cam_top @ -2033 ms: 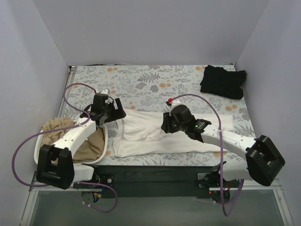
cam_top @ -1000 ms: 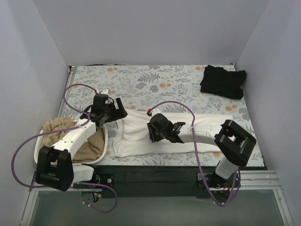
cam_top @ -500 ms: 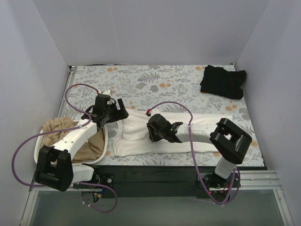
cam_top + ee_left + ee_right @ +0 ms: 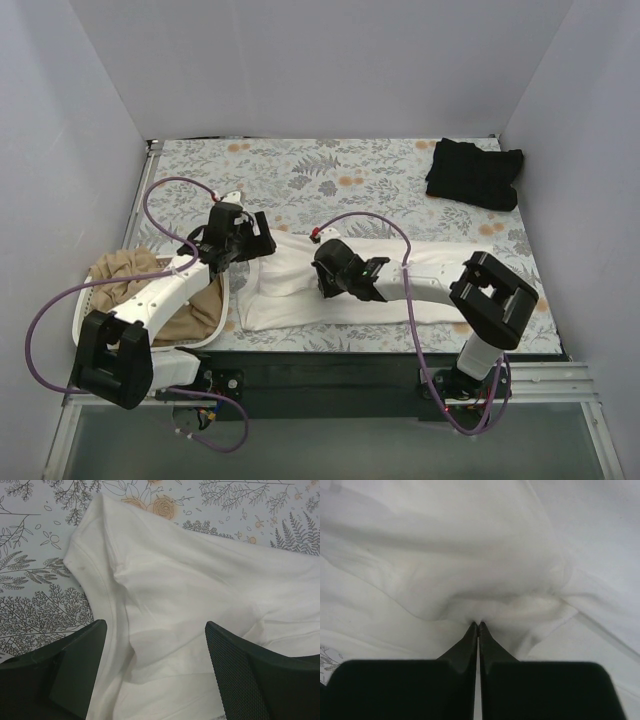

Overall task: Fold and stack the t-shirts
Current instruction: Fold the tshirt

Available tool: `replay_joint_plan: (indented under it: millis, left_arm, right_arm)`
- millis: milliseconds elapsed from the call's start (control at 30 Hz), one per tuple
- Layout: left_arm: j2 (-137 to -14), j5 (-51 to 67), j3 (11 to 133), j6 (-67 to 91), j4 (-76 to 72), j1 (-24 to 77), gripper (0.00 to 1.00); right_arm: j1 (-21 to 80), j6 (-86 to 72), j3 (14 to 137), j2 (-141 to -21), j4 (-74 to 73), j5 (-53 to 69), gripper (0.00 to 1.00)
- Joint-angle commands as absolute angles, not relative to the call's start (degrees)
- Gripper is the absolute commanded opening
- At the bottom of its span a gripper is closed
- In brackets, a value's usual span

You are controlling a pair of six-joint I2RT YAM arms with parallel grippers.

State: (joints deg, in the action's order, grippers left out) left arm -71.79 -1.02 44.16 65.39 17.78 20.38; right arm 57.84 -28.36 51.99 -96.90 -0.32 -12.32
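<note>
The white t-shirt (image 4: pixel 290 300) lies spread across the near middle of the table, partly folded and wrinkled. My right gripper (image 4: pixel 322 272) is over its middle, and in the right wrist view (image 4: pixel 478 625) it is shut, pinching a bunched fold of the white t-shirt (image 4: pixel 470 555). My left gripper (image 4: pixel 252 240) hovers over the shirt's left end. In the left wrist view (image 4: pixel 155 665) it is open and empty, with the white t-shirt (image 4: pixel 190 580) below and between its fingers (image 4: pixel 75 675). The black t-shirt (image 4: pixel 474 172) lies folded at the far right. The tan t-shirt (image 4: pixel 125 270) sits crumpled in the basket.
The white perforated laundry basket (image 4: pixel 227 300) stands at the near left edge, next to the white shirt's left end. The floral tablecloth (image 4: pixel 330 170) covers the table. Grey walls close in the left, back and right. Purple cables loop from both arms.
My right gripper has moved left along the white t-shirt, then shut on the cloth. My left gripper has shifted slightly right, over the shirt's left end.
</note>
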Motion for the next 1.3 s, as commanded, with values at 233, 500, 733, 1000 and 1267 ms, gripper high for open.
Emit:
replay_joint_plan:
  millis: [233,500,733,1000,1267]
  left_arm:
    - [-69.79,-5.7,43.51,64.34,19.25,23.64,0.79]
    - [-67.51,-6.86,42.72,69.68,21.8,28.48,0.78]
    - [-61.96,-6.33,37.0,74.88,21.01,29.79,0.73]
    - [-63.81,-9.4,34.9,78.39,22.76,34.88,0.62]
    - [-61.17,-9.58,30.85,82.26,22.68,35.16,0.53]
  right_arm:
    - [58.09,-31.64,52.21,-89.56,-2.63,-13.53,0.01]
    - [58.01,-32.69,51.68,-87.72,-4.74,-14.41,0.01]
    - [57.66,-32.87,50.63,-85.43,-5.89,-14.85,0.01]
    - [55.99,-33.57,49.66,-85.69,-5.98,-14.42,0.01]
    - [55.46,-33.75,49.48,-86.92,-5.98,-13.18,0.01]
